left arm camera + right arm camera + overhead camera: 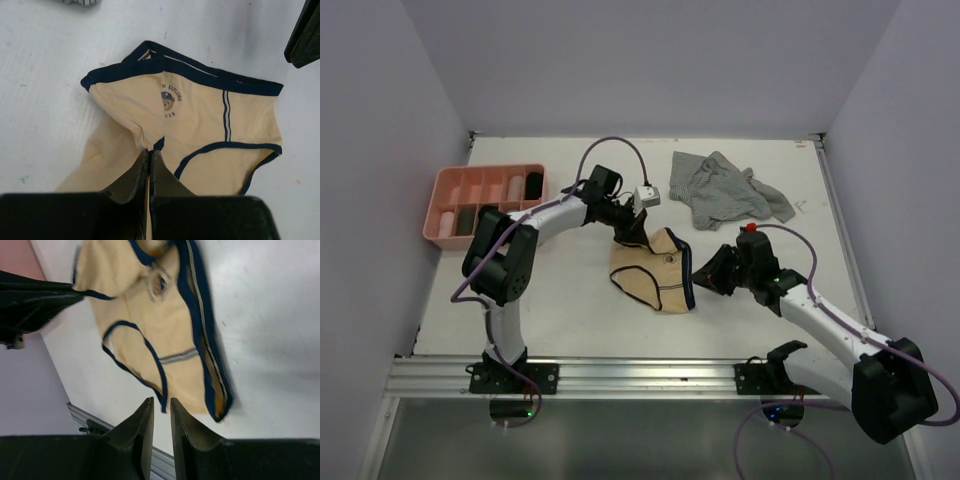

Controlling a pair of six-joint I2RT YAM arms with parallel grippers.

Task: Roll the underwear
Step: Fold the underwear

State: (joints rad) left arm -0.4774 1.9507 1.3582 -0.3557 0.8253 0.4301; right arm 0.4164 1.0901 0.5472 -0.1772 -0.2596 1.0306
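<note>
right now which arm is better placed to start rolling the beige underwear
Left, probably. The left gripper is shut on a fold of the beige underwear, while the right gripper sits beside it, jaws slightly apart, gripping nothing.

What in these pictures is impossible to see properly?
- Top view: what lies in the tray compartments is too small to tell.
- Left wrist view: the striped underwear is cut off by the top edge.
- Left wrist view: how much beige underwear the left gripper pinches is hidden by its fingers.
- Right wrist view: the print on the beige underwear is blurred.
</note>
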